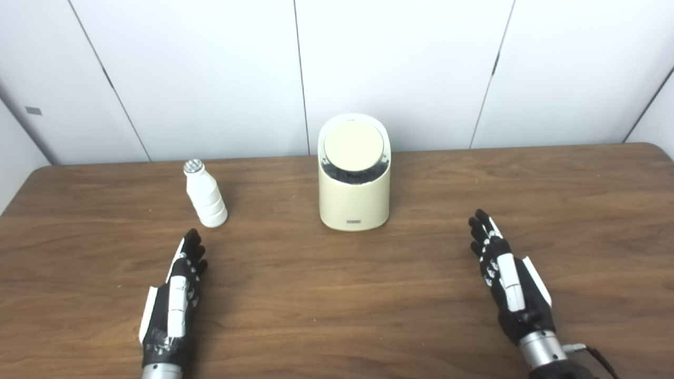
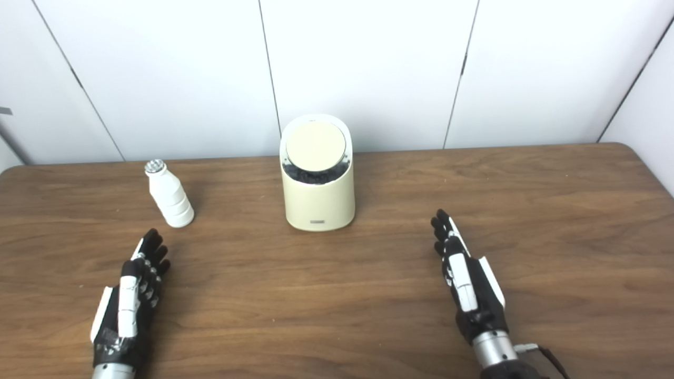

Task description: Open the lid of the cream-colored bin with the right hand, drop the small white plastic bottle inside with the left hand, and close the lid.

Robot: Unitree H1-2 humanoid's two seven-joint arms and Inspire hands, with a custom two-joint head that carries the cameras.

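Observation:
A cream-colored bin (image 1: 354, 195) stands upright at the middle of the table, near the back. Its round lid (image 1: 353, 147) lies tilted in the top, with a dark gap along its front rim. A small white plastic bottle (image 1: 205, 196) with a silvery cap stands upright to the bin's left. My left hand (image 1: 176, 295) is open and flat, just in front of the bottle, holding nothing. My right hand (image 1: 508, 276) is open too, fingers stretched forward, in front of and to the right of the bin.
The brown wooden table (image 1: 337, 295) spreads wide across the view, with rounded back corners. White wall panels (image 1: 400, 68) rise right behind its far edge.

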